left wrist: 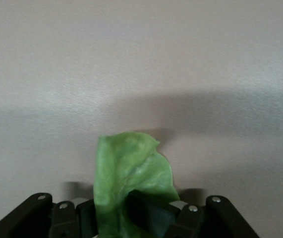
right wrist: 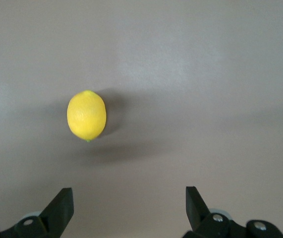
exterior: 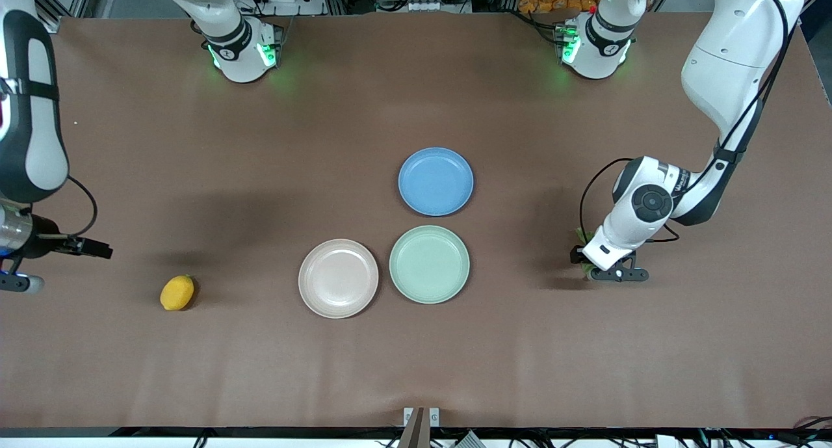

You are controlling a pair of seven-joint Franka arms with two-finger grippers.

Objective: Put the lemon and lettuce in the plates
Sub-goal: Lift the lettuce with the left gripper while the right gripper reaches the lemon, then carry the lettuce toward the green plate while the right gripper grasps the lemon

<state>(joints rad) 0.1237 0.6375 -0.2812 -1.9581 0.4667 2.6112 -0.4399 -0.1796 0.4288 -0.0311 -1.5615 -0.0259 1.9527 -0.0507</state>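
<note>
The lemon (exterior: pixel 177 292) lies on the table toward the right arm's end; it also shows in the right wrist view (right wrist: pixel 86 116). My right gripper (right wrist: pixel 127 203) is open and empty, up in the air beside the lemon. The lettuce (left wrist: pixel 129 171) is mostly hidden under my left hand; only green scraps (exterior: pixel 580 234) show in the front view. My left gripper (exterior: pixel 595 270) is down at the table toward the left arm's end, its fingers (left wrist: pixel 151 213) shut on the lettuce. The pink-beige plate (exterior: pixel 338 278) and the mint green plate (exterior: pixel 429 264) lie side by side, both bare.
A blue plate (exterior: pixel 435 181) lies just farther from the front camera than the mint plate and is bare. The brown table (exterior: pixel 260 175) stretches wide between the lemon and the plates, and between the plates and my left gripper.
</note>
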